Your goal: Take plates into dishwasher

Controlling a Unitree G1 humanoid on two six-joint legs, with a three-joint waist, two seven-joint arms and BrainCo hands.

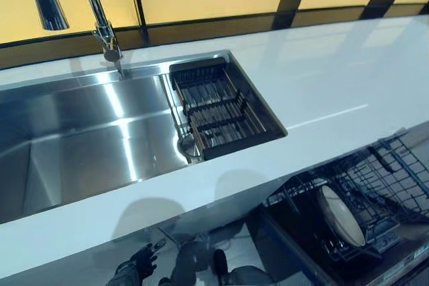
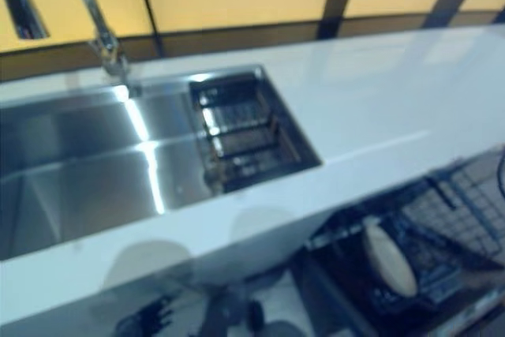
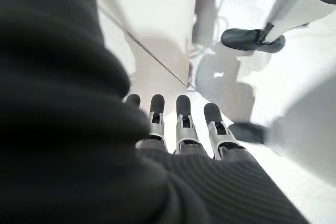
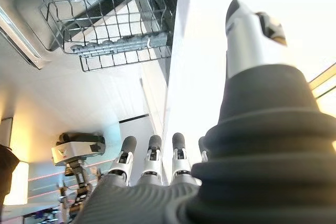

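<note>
Across the upper and middle part of the left eye view runs the white counter [image 1: 322, 78], with the steel sink [image 1: 87, 138] at the left, the tap [image 1: 100, 18] above it and a dark wire basket [image 1: 221, 108] set in the sink's right end; I see no plate on the counter or in the sink. At the lower right the dishwasher rack [image 1: 375, 192] stands pulled out, and one white plate [image 1: 340, 216] stands on edge in it. My left hand [image 1: 137, 267] shows at the bottom edge, low beneath the counter, holding nothing. Looking through the right eye view, the same plate [image 2: 388, 260] sits in the same rack at the lower right, and neither hand is near it. Over in the left wrist view my left hand's fingers [image 3: 184, 121] lie straight in a row, relaxed, with pale floor and a white cabinet panel past them. My right wrist view shows my right hand [image 4: 152, 171] likewise slack, fingers straight and empty, with the rack's wire grid in the upper left of the frame, well apart from the fingertips. I judge that I am between plates: one is loaded, both hands hang free. The next move calls for finding another plate, since none shows outside the rack, then raising a hand to the counter to take it.
</note>
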